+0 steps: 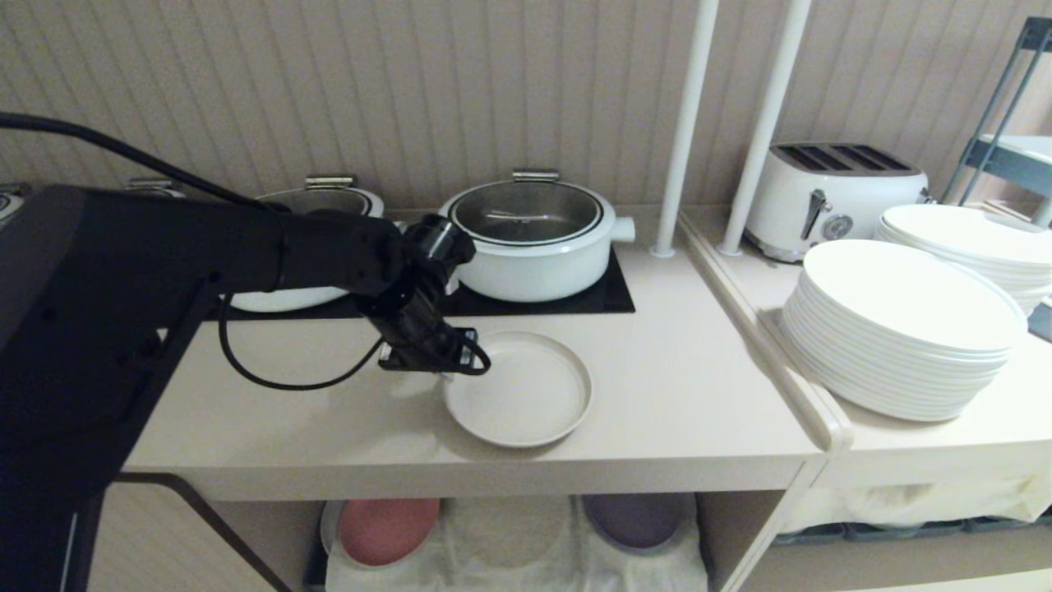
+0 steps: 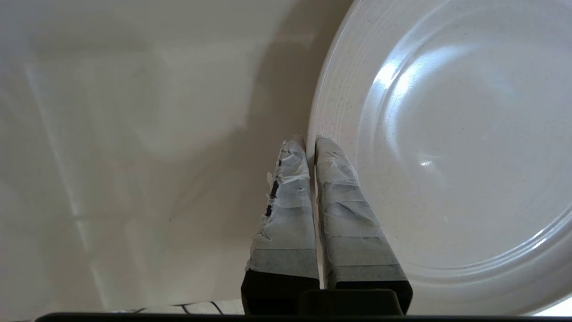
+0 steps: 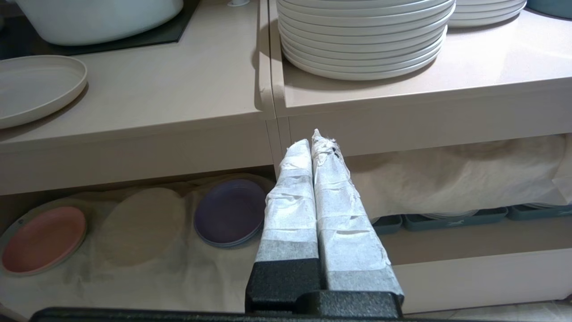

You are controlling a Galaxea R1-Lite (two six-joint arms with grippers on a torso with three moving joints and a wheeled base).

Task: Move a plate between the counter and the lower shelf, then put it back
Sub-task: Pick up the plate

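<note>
A: Where is the plate (image 1: pixel 518 389)?

B: It lies flat on the table (image 1: pixel 682 395), in front of the black hob panel (image 1: pixel 608 296) that carries the white pot (image 1: pixel 530 238).

A: And the left gripper (image 2: pixel 310 142)?

B: It hangs over the table at the plate's left rim. Its taped fingers (image 2: pixel 286 210) are closed on the rim. In the left wrist view the tips sit right at the rim's outer edge.

A: The right gripper (image 3: pixel 315 141)?

B: Closed too, and empty. It is held low in front of the furniture, near the seam between the table and the neighbouring top.

A: What is on the lower shelf (image 1: pixel 509 543)?

B: A wrinkled white cloth (image 3: pixel 134 268) covers its floor. A pink plate (image 1: pixel 386 529) sits towards its left and a purple plate (image 1: pixel 634 520) towards its right, with a pale beige plate between them.

A: Anything else?

B: A stack of large white plates (image 1: pixel 900 329) on the neighbouring top, with a white toaster (image 1: pixel 838 197) behind it.
</note>
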